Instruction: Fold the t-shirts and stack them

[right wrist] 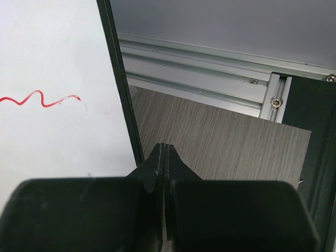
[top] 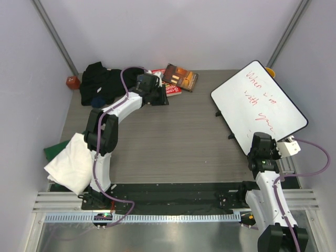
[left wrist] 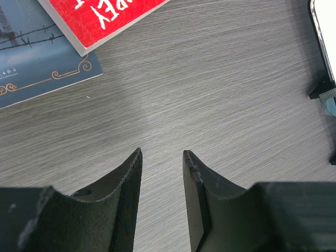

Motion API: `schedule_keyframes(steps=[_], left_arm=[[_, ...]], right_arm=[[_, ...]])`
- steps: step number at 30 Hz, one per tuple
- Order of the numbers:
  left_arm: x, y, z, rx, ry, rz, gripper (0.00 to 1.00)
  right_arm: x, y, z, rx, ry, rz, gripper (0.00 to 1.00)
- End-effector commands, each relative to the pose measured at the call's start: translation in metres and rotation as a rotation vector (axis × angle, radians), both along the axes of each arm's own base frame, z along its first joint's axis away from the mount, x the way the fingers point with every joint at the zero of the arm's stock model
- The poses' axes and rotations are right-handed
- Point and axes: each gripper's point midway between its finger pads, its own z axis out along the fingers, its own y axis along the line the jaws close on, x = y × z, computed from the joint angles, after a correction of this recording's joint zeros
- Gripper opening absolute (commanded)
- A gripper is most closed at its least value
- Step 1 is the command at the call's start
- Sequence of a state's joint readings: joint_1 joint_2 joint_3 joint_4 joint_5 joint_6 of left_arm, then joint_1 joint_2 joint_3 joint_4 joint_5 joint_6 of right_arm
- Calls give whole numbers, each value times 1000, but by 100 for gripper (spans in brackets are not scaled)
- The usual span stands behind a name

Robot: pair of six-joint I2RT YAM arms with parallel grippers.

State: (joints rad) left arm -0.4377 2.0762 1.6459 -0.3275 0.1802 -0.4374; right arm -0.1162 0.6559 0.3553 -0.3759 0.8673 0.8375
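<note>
**Both claws empty, shirts all over on the left**

Quick look from my remote seat. The table (top: 173, 142) is grey with a fine wood-grain streak, flat and matte. The black shirt (top: 100, 81) is a crumpled soft heap in the far left corner, up against the wall. The white shirt (top: 71, 165) is a puffy folded bundle at the near left edge, right beside the left arm's lower link. It sits on top of the green shirt (top: 52, 151), of which I only get a flat corner poking out toward the wall.

The left claw (left wrist: 161, 155) hangs over bare table just beside the books, jaws partway apart with nothing between them. Its fingers (left wrist: 126, 184) are black with a fine rough grip texture on the inside. The red book (left wrist: 100, 18) overlaps the blue book (left wrist: 37, 63), both glossy with hard corners.

The right claw (right wrist: 164, 147) is closed tight, tips touching, gripping nothing. It sits just beside the near edge of the whiteboard (right wrist: 52, 79), which is smooth, rounded at the corners, black-rimmed, with red scribble on it. Behind the claw is a ribbed aluminium rail (right wrist: 199, 73).

Most open room is mid-table, between the books and the whiteboard. No bins or trays in view.
</note>
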Motion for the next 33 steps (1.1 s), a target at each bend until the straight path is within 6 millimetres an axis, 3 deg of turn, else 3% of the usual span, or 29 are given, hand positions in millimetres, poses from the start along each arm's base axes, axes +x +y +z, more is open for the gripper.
schedule_keyframes(steps=[1, 5, 9, 14, 18, 20, 25, 27, 33], left_arm=[[-1, -3, 24, -22, -46, -19, 38], [-2, -3, 24, -25, -45, -23, 38], [-2, -4, 23, -28, -43, -26, 38], [-2, -5, 23, -34, -40, -29, 38], [-3, -6, 22, -35, -36, -30, 38], [-3, -6, 20, -34, -31, -31, 38], [-4, -7, 22, -37, -35, -34, 38], [-3, -7, 23, -39, -37, -35, 38], [-4, -7, 22, -38, -35, -37, 38]], right_arm=[[-5, -5, 7, -27, -13, -34, 1], [-4, -4, 8, -19, -21, -19, 1], [-3, -2, 15, -10, -66, -20, 20], [-21, -9, 28, -20, -120, -110, 29], [-30, -11, 35, -36, -189, -137, 46], [-31, -11, 38, -37, -213, -141, 50], [-37, -15, 46, -43, -211, -189, 51], [-42, -18, 52, -53, -213, -227, 56], [-51, -23, 75, -84, -244, -273, 56]])
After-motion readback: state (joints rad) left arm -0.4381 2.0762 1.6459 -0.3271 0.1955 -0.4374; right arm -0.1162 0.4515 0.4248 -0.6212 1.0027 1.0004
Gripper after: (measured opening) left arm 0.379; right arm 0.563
